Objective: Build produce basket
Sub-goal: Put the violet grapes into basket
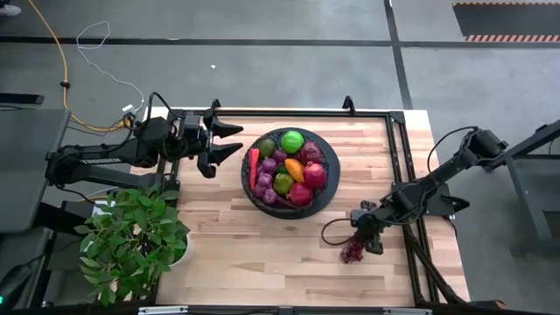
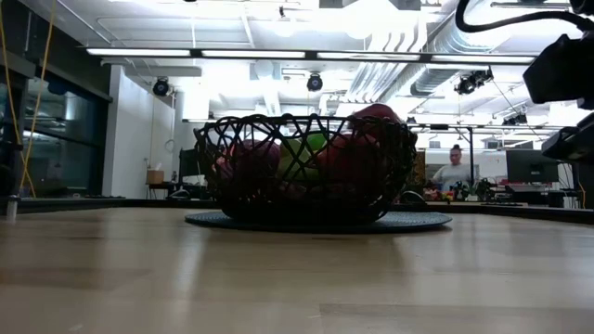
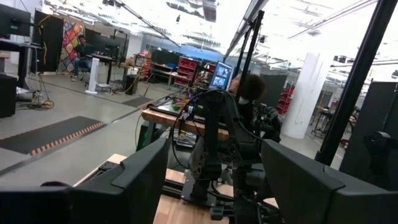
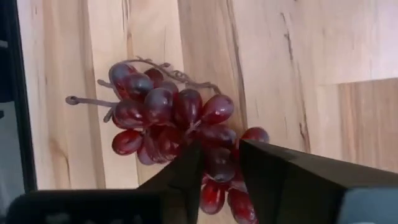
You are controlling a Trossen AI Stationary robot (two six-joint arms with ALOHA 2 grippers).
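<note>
I judge the job nearly done: the basket (image 1: 290,169) at mid-bench already holds most of the produce, and one grape bunch (image 4: 180,127) lies on the bench near its right edge. My right tool (image 4: 221,165) is down over it, fingers closing around the grapes. My left tool (image 1: 229,140) waits unclenched beside the basket.

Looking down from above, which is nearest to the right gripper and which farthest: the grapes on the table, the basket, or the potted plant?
1. The grapes: directly at the right gripper, its fingers closing around them near the table's right edge.
2. The basket: mid-table, to the gripper's left.
3. The potted plant: far across, at the table's left edge.
</note>
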